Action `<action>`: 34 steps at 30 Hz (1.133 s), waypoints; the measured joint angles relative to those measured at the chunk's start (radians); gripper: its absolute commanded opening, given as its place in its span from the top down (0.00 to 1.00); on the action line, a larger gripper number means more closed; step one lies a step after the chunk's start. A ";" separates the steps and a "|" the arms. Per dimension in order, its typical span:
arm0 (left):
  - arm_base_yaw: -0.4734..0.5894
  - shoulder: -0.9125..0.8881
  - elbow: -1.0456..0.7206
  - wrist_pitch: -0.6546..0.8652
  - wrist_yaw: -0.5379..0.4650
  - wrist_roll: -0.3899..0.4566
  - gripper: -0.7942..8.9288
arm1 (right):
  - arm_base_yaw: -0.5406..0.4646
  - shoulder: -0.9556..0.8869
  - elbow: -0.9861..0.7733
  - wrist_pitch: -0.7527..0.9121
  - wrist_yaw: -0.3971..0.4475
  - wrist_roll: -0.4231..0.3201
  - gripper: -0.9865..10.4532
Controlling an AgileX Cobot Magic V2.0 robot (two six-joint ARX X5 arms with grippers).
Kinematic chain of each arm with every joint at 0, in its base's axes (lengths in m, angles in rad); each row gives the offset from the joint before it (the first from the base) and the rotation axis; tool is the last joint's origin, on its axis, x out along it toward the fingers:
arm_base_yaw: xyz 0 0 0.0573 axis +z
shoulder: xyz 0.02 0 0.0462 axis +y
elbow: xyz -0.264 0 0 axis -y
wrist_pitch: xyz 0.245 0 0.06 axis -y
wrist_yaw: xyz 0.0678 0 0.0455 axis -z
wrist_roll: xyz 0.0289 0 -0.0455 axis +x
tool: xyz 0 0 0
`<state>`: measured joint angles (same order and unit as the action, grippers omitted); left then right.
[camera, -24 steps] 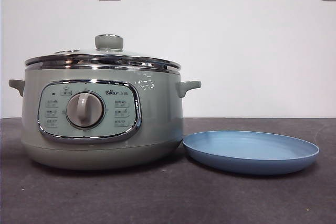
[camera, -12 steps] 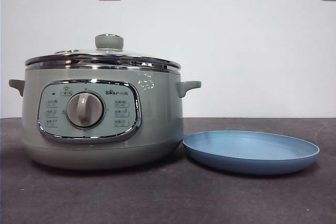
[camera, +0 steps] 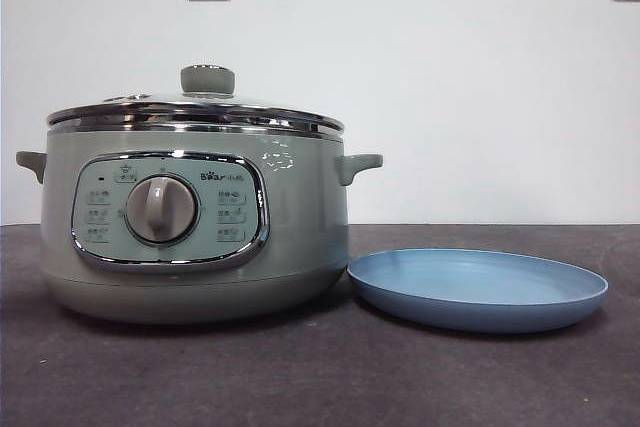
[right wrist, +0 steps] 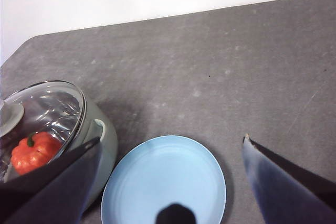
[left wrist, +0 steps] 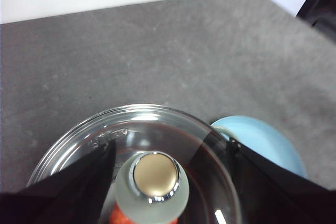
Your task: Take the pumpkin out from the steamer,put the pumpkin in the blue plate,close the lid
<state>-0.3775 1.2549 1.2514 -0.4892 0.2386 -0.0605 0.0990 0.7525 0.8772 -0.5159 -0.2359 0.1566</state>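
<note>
Left end effector (left wrist: pixel 170 182) hangs part open above the lid (left wrist: pixel 105 135) knob (left wrist: pixel 153 174); glass, heavy, slippery, so grip that knob. Pumpkin (right wrist: pixel 34 151) sits inside the steamer (camera: pixel 195 237)

a dark grey table (camera: pixel 300 377) carries the steamer (camera: pixel 190 237) and, just beside it, the blue plate (camera: pixel 478 292).

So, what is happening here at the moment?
Nothing is held yet. The left gripper, jaws open, hangs above the pale green knob of the round glass lid, which sits closed on the large sage-green steamer. The small orange-red pumpkin shows inside through the glass. The right gripper, also open, waits above the wide light-blue plate, which lies empty beside the steamer.
</note>
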 measured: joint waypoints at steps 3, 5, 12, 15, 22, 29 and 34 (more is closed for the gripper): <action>-0.031 0.070 0.013 -0.001 -0.035 0.020 0.56 | 0.000 0.000 0.000 0.000 0.000 0.000 0.53; -0.043 0.108 0.013 -0.002 -0.047 0.031 0.56 | 0.000 0.000 0.000 0.000 0.000 0.000 0.53; -0.068 0.214 0.013 -0.011 -0.068 0.053 0.56 | 0.000 0.000 0.000 0.000 0.000 0.000 0.53; -0.069 0.220 0.013 -0.036 -0.080 0.053 0.56 | 0.000 0.000 0.000 0.000 0.000 0.000 0.53; -0.071 0.220 0.013 -0.069 -0.098 0.054 0.56 | 0.000 0.000 0.000 0.000 0.000 0.000 0.53; -0.075 0.220 0.013 -0.070 -0.124 0.082 0.91 | 0.000 0.000 0.000 -0.011 0.000 0.000 0.53; -0.075 0.220 0.013 -0.064 -0.125 0.095 0.93 | 0.000 0.000 0.000 -0.052 0.000 0.000 0.53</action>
<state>-0.4526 1.4754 1.2640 -0.5533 0.1135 0.0345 0.0990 0.7525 0.8772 -0.5682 -0.2359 0.1566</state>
